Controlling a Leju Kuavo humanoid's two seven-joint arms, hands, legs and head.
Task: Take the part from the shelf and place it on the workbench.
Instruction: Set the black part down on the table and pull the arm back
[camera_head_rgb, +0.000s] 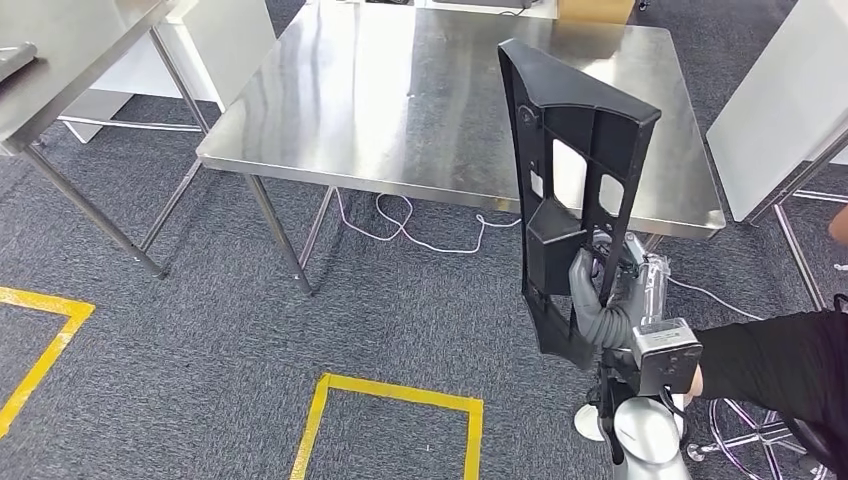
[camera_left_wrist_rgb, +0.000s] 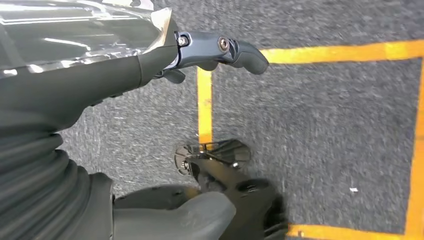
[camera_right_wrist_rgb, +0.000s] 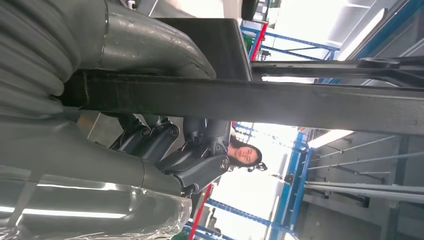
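The part (camera_head_rgb: 570, 180) is a long black plastic panel with ribs and cut-outs. My right hand (camera_head_rgb: 592, 300) grips it near its lower half and holds it upright, in front of the near right edge of the steel workbench (camera_head_rgb: 400, 100). In the right wrist view the part (camera_right_wrist_rgb: 280, 100) crosses the picture as a dark bar, with my right hand (camera_right_wrist_rgb: 165, 150) wrapped around it. My left hand (camera_left_wrist_rgb: 150, 65) hangs over the carpet and holds nothing; its fingers (camera_left_wrist_rgb: 225, 50) are stretched out, apart from the thumb.
A person's black sleeve (camera_head_rgb: 770, 360) reaches in beside my right forearm. A second steel table (camera_head_rgb: 60, 50) stands at the left. White cable (camera_head_rgb: 400, 225) lies under the workbench. Yellow tape squares (camera_head_rgb: 390, 395) mark the grey carpet. A chair base (camera_head_rgb: 740, 440) sits at the lower right.
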